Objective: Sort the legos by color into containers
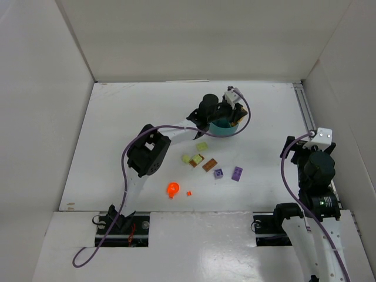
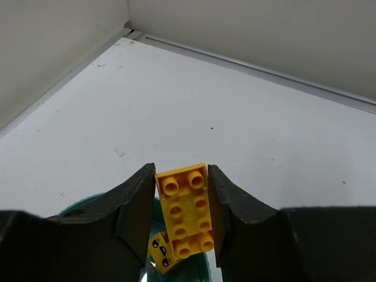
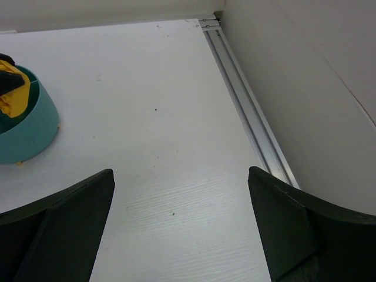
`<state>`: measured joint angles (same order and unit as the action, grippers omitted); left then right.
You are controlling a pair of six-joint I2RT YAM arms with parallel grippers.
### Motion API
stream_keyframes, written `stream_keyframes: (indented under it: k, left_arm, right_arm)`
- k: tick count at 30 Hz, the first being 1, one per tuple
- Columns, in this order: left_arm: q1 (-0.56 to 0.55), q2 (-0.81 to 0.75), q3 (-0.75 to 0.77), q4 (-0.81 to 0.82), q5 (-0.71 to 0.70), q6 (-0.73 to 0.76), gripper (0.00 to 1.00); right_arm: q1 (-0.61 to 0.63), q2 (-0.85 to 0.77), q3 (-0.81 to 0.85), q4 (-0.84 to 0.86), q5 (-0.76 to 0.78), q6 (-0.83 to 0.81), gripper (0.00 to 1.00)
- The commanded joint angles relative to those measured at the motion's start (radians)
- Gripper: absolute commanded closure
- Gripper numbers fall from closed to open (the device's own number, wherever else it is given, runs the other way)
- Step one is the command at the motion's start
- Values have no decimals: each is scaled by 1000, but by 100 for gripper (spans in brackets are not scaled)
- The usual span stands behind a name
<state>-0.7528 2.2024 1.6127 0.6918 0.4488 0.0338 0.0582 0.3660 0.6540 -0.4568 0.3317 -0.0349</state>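
Observation:
My left gripper [image 2: 181, 197] is shut on a yellow studded lego brick [image 2: 189, 211] and holds it just above the round teal tub [image 2: 82, 210]. A second yellow piece with printed faces [image 2: 160, 252] lies in the tub below it. In the top view the left gripper [image 1: 226, 113] hangs over the tub [image 1: 225, 130] at the back centre. On the table lie pale yellow-green legos [image 1: 202, 146], brown legos [image 1: 210, 165], purple legos [image 1: 237, 173] and a roundish orange piece [image 1: 173, 188]. My right gripper [image 3: 181, 173] stands open over bare table, holding nothing.
A metal rail [image 3: 249, 117] runs along the right wall. White walls enclose the table on three sides. In the right wrist view the tub [image 3: 29, 132] shows at the far left with yellow inside. A tiny orange-red brick [image 1: 189, 193] sits near the front edge.

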Motion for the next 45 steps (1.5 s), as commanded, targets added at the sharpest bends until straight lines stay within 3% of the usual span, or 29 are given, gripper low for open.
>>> stream_keyframes:
  k: [1,28,30,36,37,41,45]
  left_arm:
    - [1,17,47,46,27,37,94]
    - [1,5,-10,115,-108,127,94]
    - [1,-6,-30,115,-88,138,87]
    - [1,-6,-30,103,-88,147,83]
    - [1,-6,-30,103,-88,147,70]
    - [1,-26,-30,94,-88,118,48]
    - [1,-65,-43,94,-76,106,39]
  right_arm:
    - [-4,-9,-1,58,-14,-13,0]
    - [-4,1,-1,89,-43,-34,0]
    - [-4,10,-1,89,-43,-34,0]
    - [-4,19,-1,89,-52,-43,0]
    - [-4,19,-1,89,-53,-43,0]
    - [-4,19,-1,89,-53,-43,0]
    - [-4,19,-1,89,-62,-43,0]
